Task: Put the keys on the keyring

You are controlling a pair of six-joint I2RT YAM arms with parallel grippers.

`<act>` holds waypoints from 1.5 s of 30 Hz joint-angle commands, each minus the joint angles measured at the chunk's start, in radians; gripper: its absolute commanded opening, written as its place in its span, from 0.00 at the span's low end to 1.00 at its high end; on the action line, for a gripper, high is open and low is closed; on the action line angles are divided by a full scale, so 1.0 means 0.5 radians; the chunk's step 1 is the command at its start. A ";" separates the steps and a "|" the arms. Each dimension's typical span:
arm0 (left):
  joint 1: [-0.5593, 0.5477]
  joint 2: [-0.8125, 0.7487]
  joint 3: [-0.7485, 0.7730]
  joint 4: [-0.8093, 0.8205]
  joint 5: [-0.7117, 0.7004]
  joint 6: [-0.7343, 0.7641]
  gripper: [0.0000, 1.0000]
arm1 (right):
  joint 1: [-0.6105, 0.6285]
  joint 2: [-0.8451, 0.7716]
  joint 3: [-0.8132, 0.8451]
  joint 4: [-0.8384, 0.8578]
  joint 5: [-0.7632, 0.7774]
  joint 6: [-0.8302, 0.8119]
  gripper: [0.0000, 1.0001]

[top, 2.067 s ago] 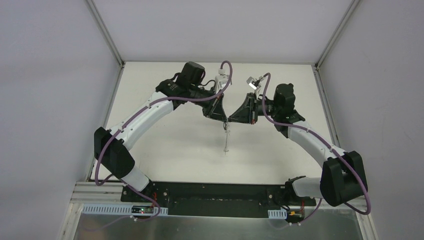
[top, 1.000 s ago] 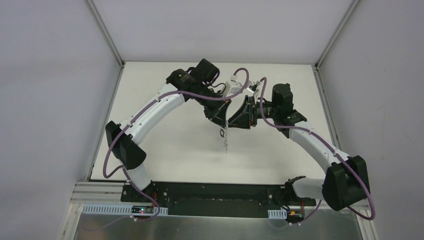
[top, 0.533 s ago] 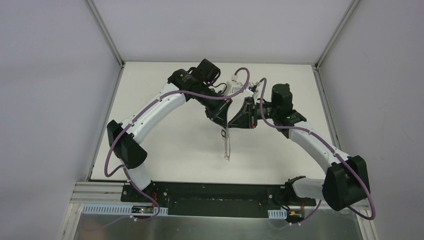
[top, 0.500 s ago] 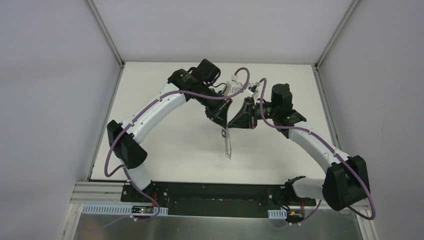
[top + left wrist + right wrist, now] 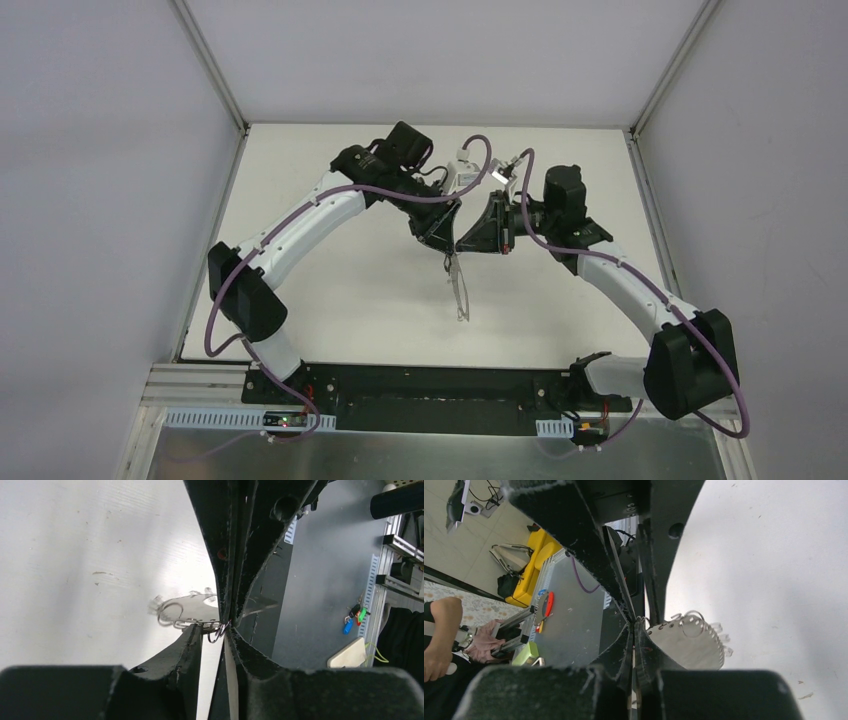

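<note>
The keyring, a flat grey piece with small metal rings along its rim, hangs below the point where both grippers meet, above the table. It shows at a slant in the left wrist view and broadside in the right wrist view. My right gripper is shut on the keyring's top rim. My left gripper has its fingers a narrow gap apart, open around a small metal loop right at the right gripper's tips. The key's black head and blade are hidden.
The white table lies under the hanging keyring. Grey walls enclose it on the left, right and back. The arm bases and a black rail run along the near edge.
Both grippers stayed tip to tip and shifted slightly. The left arm's elbow swung inward. The hanging keyring swung, and its lower end is now lower and further right.
</note>
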 commanded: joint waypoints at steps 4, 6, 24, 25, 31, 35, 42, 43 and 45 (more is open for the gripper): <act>0.103 -0.207 -0.268 0.565 0.227 -0.303 0.27 | -0.064 0.005 -0.011 0.645 0.018 0.485 0.00; 0.127 -0.213 -0.309 0.652 0.275 -0.390 0.27 | -0.074 0.008 -0.025 0.672 0.033 0.504 0.00; 0.193 -0.238 -0.391 0.880 0.467 -0.586 0.06 | -0.102 0.031 -0.063 0.716 0.051 0.501 0.00; 0.195 -0.238 -0.391 0.878 0.472 -0.583 0.03 | -0.106 0.031 -0.067 0.718 0.054 0.501 0.00; 0.217 -0.251 -0.406 0.876 0.491 -0.571 0.00 | -0.145 0.025 -0.082 0.725 0.054 0.494 0.00; 0.224 -0.278 -0.409 0.837 0.451 -0.511 0.00 | -0.156 0.034 -0.089 0.724 0.057 0.481 0.00; 0.218 -0.293 -0.274 0.492 0.247 -0.195 0.00 | -0.153 0.048 -0.106 0.675 0.062 0.381 0.01; 0.214 -0.290 -0.252 0.437 0.203 -0.148 0.00 | -0.150 0.047 -0.102 0.654 0.057 0.357 0.02; 0.194 -0.270 -0.187 0.294 0.092 -0.040 0.00 | -0.149 0.043 -0.083 0.601 0.044 0.320 0.07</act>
